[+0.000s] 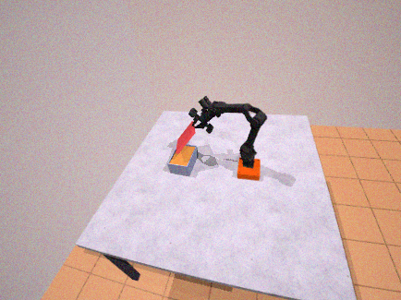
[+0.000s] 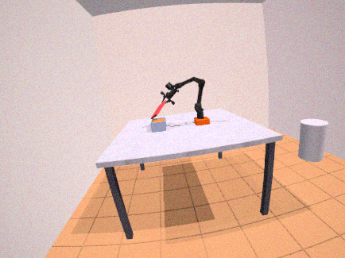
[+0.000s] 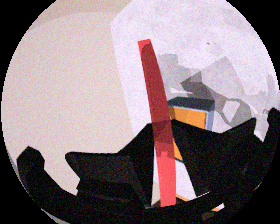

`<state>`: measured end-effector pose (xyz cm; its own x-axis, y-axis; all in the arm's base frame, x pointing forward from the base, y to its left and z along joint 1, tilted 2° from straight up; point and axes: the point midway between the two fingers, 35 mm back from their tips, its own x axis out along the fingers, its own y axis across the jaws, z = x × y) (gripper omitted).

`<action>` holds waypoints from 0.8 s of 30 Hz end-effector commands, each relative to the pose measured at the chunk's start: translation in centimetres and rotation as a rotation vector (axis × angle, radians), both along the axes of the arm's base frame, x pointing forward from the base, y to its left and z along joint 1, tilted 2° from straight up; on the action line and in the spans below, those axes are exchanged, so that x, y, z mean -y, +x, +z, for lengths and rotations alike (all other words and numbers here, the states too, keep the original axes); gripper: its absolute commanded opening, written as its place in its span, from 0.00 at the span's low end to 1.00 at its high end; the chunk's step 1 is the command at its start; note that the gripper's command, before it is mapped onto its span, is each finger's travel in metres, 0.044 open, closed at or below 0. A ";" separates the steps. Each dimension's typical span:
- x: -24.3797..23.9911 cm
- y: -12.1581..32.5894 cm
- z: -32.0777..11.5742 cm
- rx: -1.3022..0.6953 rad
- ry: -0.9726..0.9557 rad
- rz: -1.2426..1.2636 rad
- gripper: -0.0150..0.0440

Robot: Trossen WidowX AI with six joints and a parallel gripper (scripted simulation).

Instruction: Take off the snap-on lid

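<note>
My fingers [image 1: 196, 126] [image 2: 164, 99] grip the red lid [image 1: 186, 138] [image 2: 159, 109] [image 3: 155, 85], steeply tilted above the open, orange-lined grey-blue box [image 1: 182, 168] [image 2: 158, 126] [image 3: 210, 116] on the desk [image 1: 222, 228] [image 2: 187, 140] [image 3: 200, 25].

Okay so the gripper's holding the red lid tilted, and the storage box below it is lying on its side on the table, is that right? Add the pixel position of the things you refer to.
Not quite: the storage box [image 1: 181, 169] [image 2: 158, 125] [image 3: 210, 117] stands upright, as the top view shows. The gripper [image 1: 195, 126] [image 2: 164, 100] [image 3: 161, 125] does hold the red lid [image 1: 186, 138] [image 2: 158, 109] [image 3: 152, 82] tilted.

Light grey cylinder [image 2: 312, 141] stood upright on tiled floor [image 1: 370, 173] [image 2: 238, 180], near the wall [image 2: 310, 61], well apart from everything else.
</note>
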<state>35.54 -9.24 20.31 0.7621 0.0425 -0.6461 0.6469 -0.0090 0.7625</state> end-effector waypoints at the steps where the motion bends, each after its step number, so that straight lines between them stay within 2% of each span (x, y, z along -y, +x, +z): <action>1: 1.0 0.2 0.6 0.017 -0.006 0.004 0.25; 24: 5.6 0.3 0.5 0.016 -0.010 0.004 0.25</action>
<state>35.60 -14.00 20.12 0.7608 0.0410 -0.6477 0.6484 -0.0083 0.7612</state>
